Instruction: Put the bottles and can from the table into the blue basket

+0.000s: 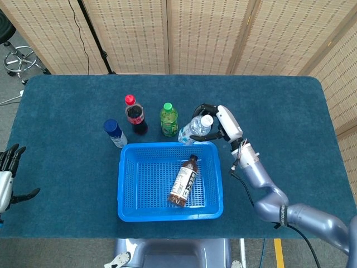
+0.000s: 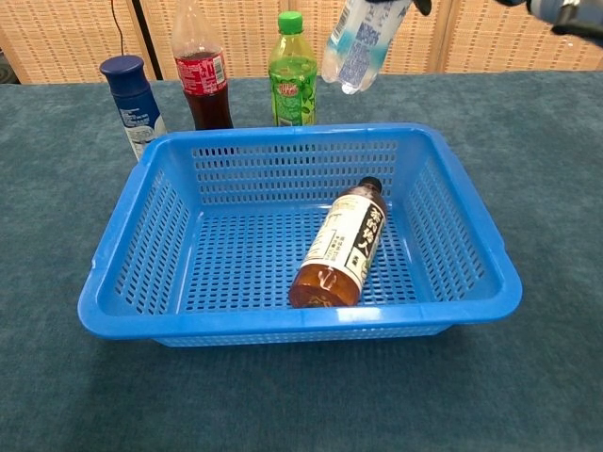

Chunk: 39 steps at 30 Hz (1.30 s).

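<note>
My right hand [image 1: 216, 124] grips a clear water bottle [image 1: 193, 129] near its cap and holds it tilted in the air over the far edge of the blue basket [image 1: 126, 184]; the chest view shows the bottle [image 2: 362, 42] hanging above the basket's back wall [image 2: 292, 141]. A brown tea bottle [image 1: 183, 181] lies inside the basket. Behind the basket stand a green bottle [image 1: 168, 119], a red-capped dark cola bottle [image 1: 134, 114] and a blue can [image 1: 114, 133]. My left hand [image 1: 6, 176] rests open at the table's left edge.
Woven screens stand behind the blue-covered table [image 1: 290, 111]. A stool [image 1: 19, 58] sits on the floor at far left.
</note>
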Motion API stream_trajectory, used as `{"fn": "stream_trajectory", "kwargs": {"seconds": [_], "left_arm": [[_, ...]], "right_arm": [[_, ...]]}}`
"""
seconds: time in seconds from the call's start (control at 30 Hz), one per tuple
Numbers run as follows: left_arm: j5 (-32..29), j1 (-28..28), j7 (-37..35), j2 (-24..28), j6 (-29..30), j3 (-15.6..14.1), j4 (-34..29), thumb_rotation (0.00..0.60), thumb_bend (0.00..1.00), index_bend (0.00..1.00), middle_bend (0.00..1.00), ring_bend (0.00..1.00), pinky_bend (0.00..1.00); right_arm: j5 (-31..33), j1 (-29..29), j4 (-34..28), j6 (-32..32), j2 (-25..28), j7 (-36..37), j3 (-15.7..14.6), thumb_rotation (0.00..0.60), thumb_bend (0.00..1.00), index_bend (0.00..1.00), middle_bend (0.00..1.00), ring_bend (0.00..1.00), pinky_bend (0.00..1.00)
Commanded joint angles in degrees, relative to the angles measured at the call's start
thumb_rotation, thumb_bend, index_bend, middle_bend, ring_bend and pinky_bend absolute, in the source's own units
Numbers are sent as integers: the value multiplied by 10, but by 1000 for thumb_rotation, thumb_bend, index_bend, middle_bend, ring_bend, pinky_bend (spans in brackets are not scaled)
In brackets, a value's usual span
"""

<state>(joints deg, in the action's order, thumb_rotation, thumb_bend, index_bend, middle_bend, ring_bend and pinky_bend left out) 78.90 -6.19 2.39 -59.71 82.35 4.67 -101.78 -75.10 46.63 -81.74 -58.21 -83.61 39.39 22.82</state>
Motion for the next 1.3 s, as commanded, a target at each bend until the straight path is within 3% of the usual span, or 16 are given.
{"fn": "stream_trajectory", "kwargs": {"seconds": [0.03,0.3,0.73,0.77,0.83,0.9,0.97,1.07,1.3], "left_arm": [[5,2,-5,2,3,-2,0,600,64,0,0,0,0],[16,8,-18,5,13,-5,2,600,64,0,0,0,0],[13,9,-27,8,11,-3,5,600,65,0,0,0,0],[13,8,-27,8,10,-3,5,600,64,0,0,0,0],[12,8,-28,8,10,-3,5,600,64,0,0,0,0],[11,8,-29,9,10,-2,6,600,64,0,0,0,0],[10,8,-30,9,9,-2,6,600,65,0,0,0,0],[10,8,-30,8,9,-2,6,600,64,0,0,0,0],[7,8,-31,8,8,-1,6,600,65,0,0,0,0]], "right_arm": [[0,-63,-192,-25,125,-88,-15,600,68,624,802,703,697],[27,-84,-308,21,181,-186,-74,600,76,629,810,707,700],[68,-74,-303,64,132,-278,-126,600,80,612,794,698,695],[66,-73,-299,69,129,-275,-128,600,76,556,747,660,675],[55,-70,-291,78,126,-265,-129,600,37,340,533,480,563],[42,-59,-266,107,130,-253,-131,600,0,65,166,150,319],[46,-52,-248,116,128,-247,-125,600,0,0,17,11,142],[56,-47,-215,110,116,-247,-112,600,0,0,0,0,12],[85,-42,-170,85,104,-220,-66,600,0,0,0,0,0]]}}
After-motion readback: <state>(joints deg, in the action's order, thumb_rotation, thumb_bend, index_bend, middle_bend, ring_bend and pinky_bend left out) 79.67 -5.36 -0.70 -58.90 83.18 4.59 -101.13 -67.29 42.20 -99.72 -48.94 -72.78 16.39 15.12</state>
